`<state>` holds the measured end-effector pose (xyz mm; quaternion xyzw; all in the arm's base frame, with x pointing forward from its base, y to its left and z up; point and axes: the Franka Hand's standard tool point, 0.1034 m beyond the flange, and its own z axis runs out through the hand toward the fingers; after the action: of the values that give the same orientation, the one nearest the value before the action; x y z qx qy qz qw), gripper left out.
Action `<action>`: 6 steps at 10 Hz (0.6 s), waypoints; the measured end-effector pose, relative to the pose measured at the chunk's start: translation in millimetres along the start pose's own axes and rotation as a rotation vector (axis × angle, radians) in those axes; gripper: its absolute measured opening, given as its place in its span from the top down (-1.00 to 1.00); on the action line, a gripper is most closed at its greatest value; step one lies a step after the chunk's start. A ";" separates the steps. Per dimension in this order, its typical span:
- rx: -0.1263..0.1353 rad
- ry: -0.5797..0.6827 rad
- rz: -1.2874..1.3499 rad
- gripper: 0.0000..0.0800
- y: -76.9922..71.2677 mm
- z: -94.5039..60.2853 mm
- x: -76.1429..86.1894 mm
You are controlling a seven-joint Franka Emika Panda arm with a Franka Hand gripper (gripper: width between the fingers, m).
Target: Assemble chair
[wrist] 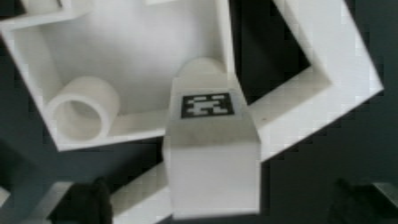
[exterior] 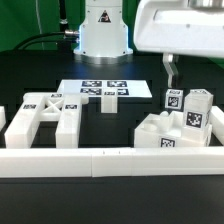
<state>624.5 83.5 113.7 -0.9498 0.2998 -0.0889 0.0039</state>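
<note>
1. Well, in the exterior view my gripper hangs above the chair parts clustered at the view's right; another chair frame lies at its left, the marker board behind, a border rail in front.
2. In the wrist view my fingers stand wide, holding nothing; a tagged post sits between them, a recessed frame with a round socket beside it.

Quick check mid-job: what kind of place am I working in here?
Probably a robotics lab bench: a fixed arm base, a marker board flat on the dark table, and tagged white chair parts fenced by a low rail.
</note>
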 end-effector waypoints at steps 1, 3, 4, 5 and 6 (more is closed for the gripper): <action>0.010 -0.003 -0.066 -0.59 9.4 -12.4 -0.3; 0.013 -0.001 -0.083 -0.62 31.7 -22.0 1.4; 0.011 -0.002 -0.091 -0.62 28.9 -19.3 0.0; 0.011 -0.002 -0.090 -0.62 29.6 -19.4 0.3; 0.010 -0.002 -0.090 -0.62 29.8 -18.7 0.1</action>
<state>604.4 59.9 130.3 -0.9624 0.2563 -0.0894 0.0049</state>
